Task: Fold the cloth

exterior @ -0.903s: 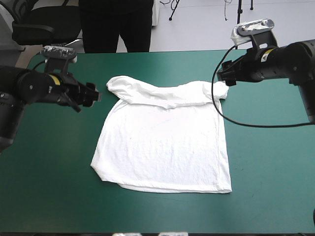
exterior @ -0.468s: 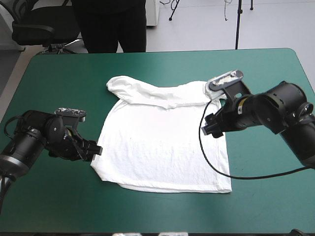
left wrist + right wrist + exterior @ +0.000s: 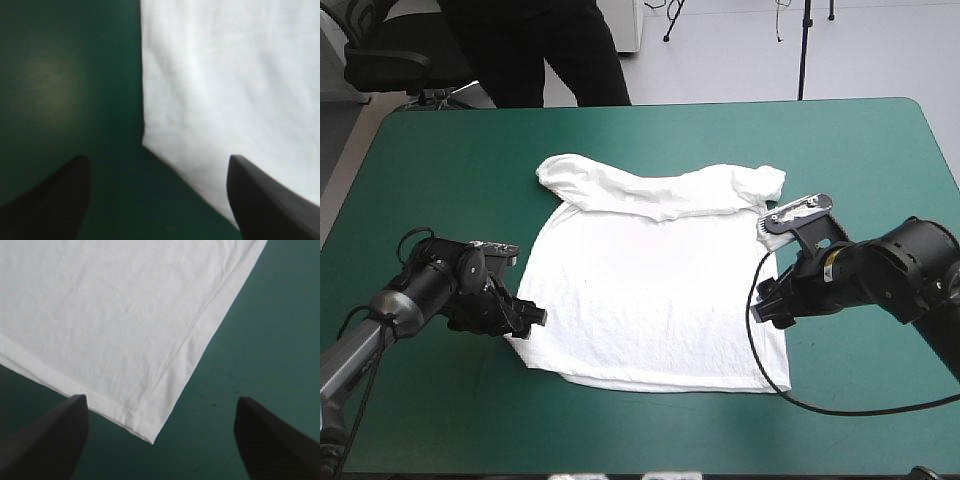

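Observation:
The white T-shirt [image 3: 655, 280] lies spread flat on the teal-green cover, its sleeves and collar folded over along the far side. My left gripper [image 3: 532, 318] is low at the shirt's near-left side edge, open, with the shirt's corner [image 3: 210, 100] just ahead between its fingers [image 3: 55, 200]. My right gripper [image 3: 765, 308] is at the shirt's right side edge, open too. In the right wrist view the hemmed near-right corner [image 3: 145, 425] lies between the spread fingers [image 3: 272, 440].
Bare teal-green cover [image 3: 880, 170] lies on both sides of the shirt and along the near edge. A person stands beyond the table's far edge, away from its top.
Both arms have come down from the shirt's far corners and moved toward me along its sides. The left gripper now sits at the near-left edge, the right at the near-right.

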Robot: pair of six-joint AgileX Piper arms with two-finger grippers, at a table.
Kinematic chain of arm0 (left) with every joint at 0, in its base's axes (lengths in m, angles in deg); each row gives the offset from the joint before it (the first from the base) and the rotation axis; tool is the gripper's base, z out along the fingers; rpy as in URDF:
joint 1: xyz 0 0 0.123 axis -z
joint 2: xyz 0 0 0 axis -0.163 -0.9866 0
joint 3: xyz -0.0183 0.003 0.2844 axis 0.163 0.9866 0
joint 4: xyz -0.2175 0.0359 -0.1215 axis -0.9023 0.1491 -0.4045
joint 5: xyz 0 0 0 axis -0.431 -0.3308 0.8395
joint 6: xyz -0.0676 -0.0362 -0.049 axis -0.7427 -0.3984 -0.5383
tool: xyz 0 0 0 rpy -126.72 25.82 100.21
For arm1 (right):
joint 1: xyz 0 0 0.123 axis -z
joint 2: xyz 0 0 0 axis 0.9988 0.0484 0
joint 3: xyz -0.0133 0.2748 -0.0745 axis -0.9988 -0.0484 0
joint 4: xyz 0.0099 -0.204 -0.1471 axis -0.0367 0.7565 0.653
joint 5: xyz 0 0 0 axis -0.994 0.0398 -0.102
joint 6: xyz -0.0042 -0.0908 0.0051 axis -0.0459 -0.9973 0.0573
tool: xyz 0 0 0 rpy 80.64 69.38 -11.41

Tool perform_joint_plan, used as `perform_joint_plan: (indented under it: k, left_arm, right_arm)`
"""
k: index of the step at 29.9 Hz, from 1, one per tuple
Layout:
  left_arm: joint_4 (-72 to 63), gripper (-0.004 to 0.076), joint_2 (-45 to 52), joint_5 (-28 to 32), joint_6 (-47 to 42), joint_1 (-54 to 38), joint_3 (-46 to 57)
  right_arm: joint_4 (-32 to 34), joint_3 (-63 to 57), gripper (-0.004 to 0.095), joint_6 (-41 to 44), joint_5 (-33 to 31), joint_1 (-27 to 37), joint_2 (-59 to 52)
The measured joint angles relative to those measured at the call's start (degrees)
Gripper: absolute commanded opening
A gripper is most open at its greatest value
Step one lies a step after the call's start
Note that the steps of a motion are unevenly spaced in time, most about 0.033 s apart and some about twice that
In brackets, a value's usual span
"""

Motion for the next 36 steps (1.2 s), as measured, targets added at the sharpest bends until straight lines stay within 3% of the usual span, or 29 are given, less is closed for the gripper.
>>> perform_joint_plan:
  k: [9, 16, 22, 32, 36]
  left_arm:
    - [-2.7, 0.0367, -7.5, 2.5, 1.7, 0.0, -0.2]
    - [-5.2, 0.0153, -8.6, 2.3, 3.5, 0.0, -0.7]
    - [-6.7, 0.0030, -8.8, 2.5, 3.7, 0.1, -0.8]
    - [-7.4, -0.0009, -8.9, 2.7, 3.9, 0.2, -0.8]
    - [-7.4, -0.0009, -8.9, 2.7, 3.9, 0.2, -0.8]
  right_arm:
    - [0.5, -2.1, 0.0742, 0.9, 0.0, 0.0, -3.2]
    - [1.6, -11.2, 0.0742, 2.0, 0.1, 0.0, -4.4]
    - [0.2, -20.2, 0.0742, 3.3, 1.4, 0.0, -4.4]
    - [-3.9, -28.0, 0.0740, 4.5, 12.5, 0.0, 0.2]
    - [-3.9, -28.1, 0.0673, 4.7, 14.8, 0.0, 5.7]
